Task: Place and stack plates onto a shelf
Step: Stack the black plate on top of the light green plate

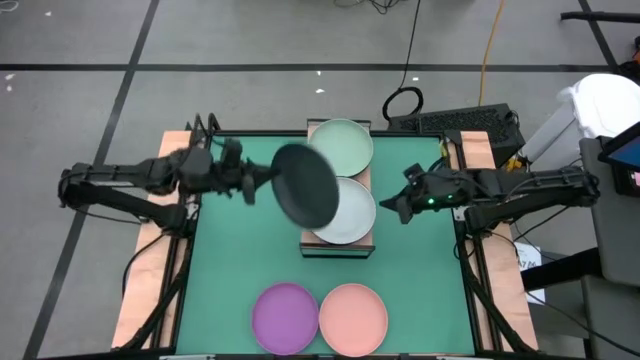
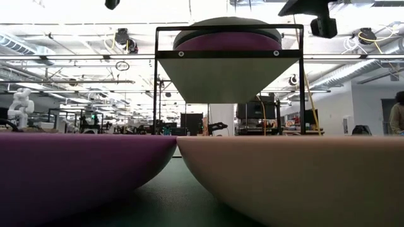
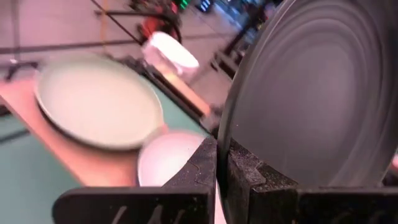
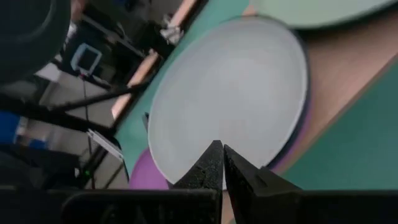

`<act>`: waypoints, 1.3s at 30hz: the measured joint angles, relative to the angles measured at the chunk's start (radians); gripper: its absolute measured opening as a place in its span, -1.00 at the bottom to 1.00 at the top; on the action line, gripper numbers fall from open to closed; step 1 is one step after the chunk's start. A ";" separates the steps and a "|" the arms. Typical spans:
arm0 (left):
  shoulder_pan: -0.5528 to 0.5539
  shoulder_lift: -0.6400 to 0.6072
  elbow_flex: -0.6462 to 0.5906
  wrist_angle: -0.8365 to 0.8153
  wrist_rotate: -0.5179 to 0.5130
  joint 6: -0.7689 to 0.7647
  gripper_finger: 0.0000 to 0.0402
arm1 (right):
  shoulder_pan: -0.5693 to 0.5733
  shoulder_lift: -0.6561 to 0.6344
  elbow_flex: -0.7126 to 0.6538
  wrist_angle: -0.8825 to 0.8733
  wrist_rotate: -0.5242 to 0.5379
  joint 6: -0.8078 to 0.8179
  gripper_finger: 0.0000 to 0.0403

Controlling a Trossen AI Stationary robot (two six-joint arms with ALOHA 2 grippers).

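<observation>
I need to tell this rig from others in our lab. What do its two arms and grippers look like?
Both arms are dark, nearly black, built of slim jointed links. The left gripper and right gripper each end in two flat, dark, matte fingers with stepped, angular edges and a grainy surface. A small green light glows on the right arm near its wrist. No markings are legible.

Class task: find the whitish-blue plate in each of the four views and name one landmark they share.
High view: whitish-blue plate on the shelf, centre.
Low view: cannot tell it apart.
Left wrist view: low centre, just beyond the fingers.
Right wrist view: fills the middle.
Shared landmark: pale green plate beside it.
</observation>
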 joint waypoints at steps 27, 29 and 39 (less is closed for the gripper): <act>0.456 0.282 0.430 0.127 0.229 -0.191 -0.94 | 0.000 -0.087 0.000 0.001 0.034 -0.081 -1.00; 0.474 0.282 0.430 0.132 0.229 -0.201 -0.94 | 0.000 -0.087 0.000 0.000 0.034 -0.081 -1.00; 0.575 0.337 0.428 0.050 0.229 -0.221 -0.94 | 0.000 -0.087 0.000 0.001 0.034 -0.084 -1.00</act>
